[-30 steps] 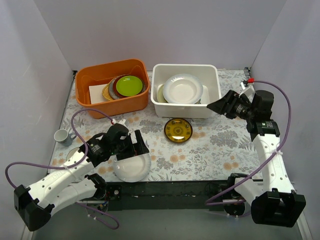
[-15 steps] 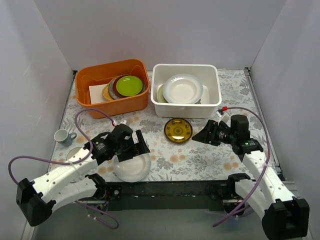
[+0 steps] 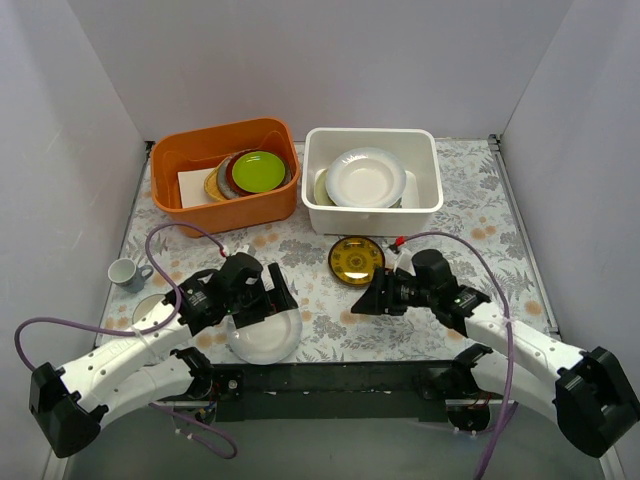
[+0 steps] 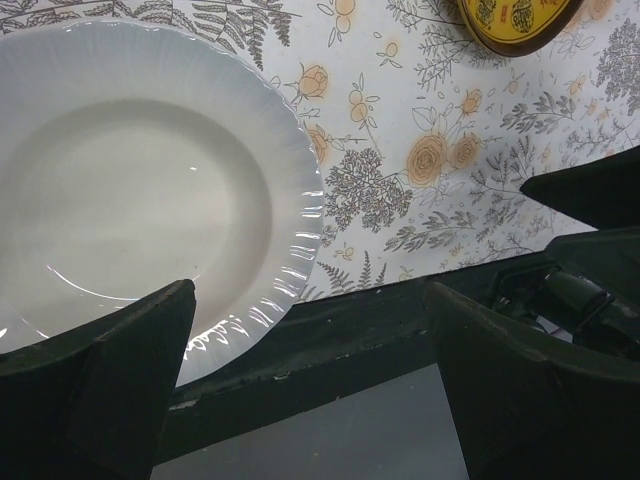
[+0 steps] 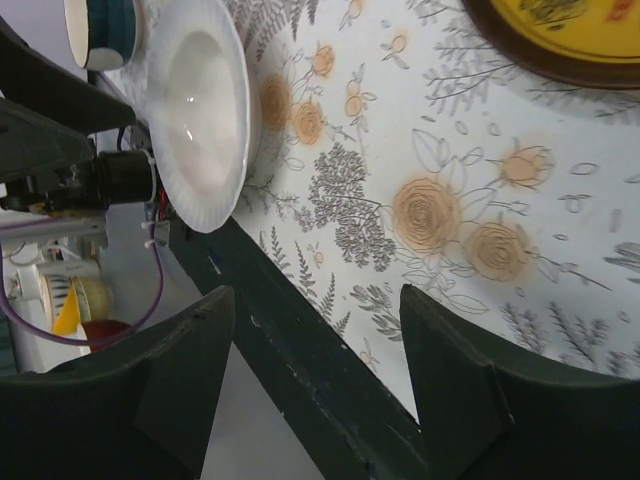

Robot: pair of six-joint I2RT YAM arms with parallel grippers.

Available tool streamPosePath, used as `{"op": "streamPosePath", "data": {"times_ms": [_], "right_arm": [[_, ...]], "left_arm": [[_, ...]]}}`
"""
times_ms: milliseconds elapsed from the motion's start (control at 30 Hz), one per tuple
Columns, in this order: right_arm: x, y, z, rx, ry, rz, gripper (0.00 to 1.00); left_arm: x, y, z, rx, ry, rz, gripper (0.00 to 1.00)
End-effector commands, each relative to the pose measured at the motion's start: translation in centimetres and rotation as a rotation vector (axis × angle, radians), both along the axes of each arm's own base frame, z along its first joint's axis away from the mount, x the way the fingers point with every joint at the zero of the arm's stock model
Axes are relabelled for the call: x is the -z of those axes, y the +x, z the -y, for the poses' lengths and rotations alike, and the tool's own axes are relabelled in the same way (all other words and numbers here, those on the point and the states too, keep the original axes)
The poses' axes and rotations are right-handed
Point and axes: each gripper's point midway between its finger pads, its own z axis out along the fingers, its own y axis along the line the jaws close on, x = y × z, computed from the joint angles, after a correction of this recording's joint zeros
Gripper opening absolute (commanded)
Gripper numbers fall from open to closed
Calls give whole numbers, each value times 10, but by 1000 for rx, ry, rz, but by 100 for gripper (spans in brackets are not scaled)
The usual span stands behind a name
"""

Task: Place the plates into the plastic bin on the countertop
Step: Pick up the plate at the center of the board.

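A plain white fluted plate (image 3: 266, 337) lies at the countertop's (image 3: 440, 270) near edge, overhanging it; it also shows in the left wrist view (image 4: 130, 190) and the right wrist view (image 5: 200, 110). My left gripper (image 3: 275, 300) hovers over it, open and empty. A small dark-and-gold plate (image 3: 357, 260) lies in front of the white plastic bin (image 3: 425, 215), which holds a white plate (image 3: 365, 177) on top of others. My right gripper (image 3: 362, 303) is open and empty, low over the countertop just near of the dark-and-gold plate (image 5: 575, 35).
An orange tub (image 3: 240, 210) at the back left holds green and maroon plates (image 3: 258, 171). A small white cup (image 3: 126, 272) and another small plate (image 3: 148, 308) sit at the left. A black rail (image 3: 330, 375) runs along the near edge.
My right arm has swung down from beside the white bin to low over the countertop near the dark-and-gold plate. My left gripper has stayed over the white fluted plate.
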Motion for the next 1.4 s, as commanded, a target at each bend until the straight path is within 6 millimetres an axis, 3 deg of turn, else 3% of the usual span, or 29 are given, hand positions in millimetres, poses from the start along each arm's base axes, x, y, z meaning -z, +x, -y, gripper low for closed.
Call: {"op": "streamPosePath", "data": {"times_ms": [0, 267, 333, 400, 567, 700, 1133, 1233, 1367], "right_arm": [[-13, -1, -35, -32, 74, 51, 75], [7, -28, -81, -143, 75, -15, 79], [2, -33, -94, -169, 113, -16, 80], [13, -41, -103, -199, 89, -47, 81], [24, -45, -124, -225, 103, -100, 83], [21, -48, -140, -237, 168, -117, 83], [53, -46, -163, -192, 102, -200, 78], [57, -46, -165, -180, 100, -209, 66], [63, -47, -163, -166, 85, -213, 61]], "left_arm": [[2, -2, -4, -18, -2, 4, 98], [0, -6, -6, -13, -9, 7, 98], [-2, -7, -7, -12, -14, 11, 98], [-5, -8, -8, -14, -20, 18, 98], [-9, -11, -11, -16, -26, 25, 98], [-12, -13, -14, -20, -31, 32, 98], [-15, -16, -19, -28, -39, 39, 98], [-16, -17, -20, -27, -38, 41, 98], [-16, -18, -22, -28, -36, 40, 98]]}}
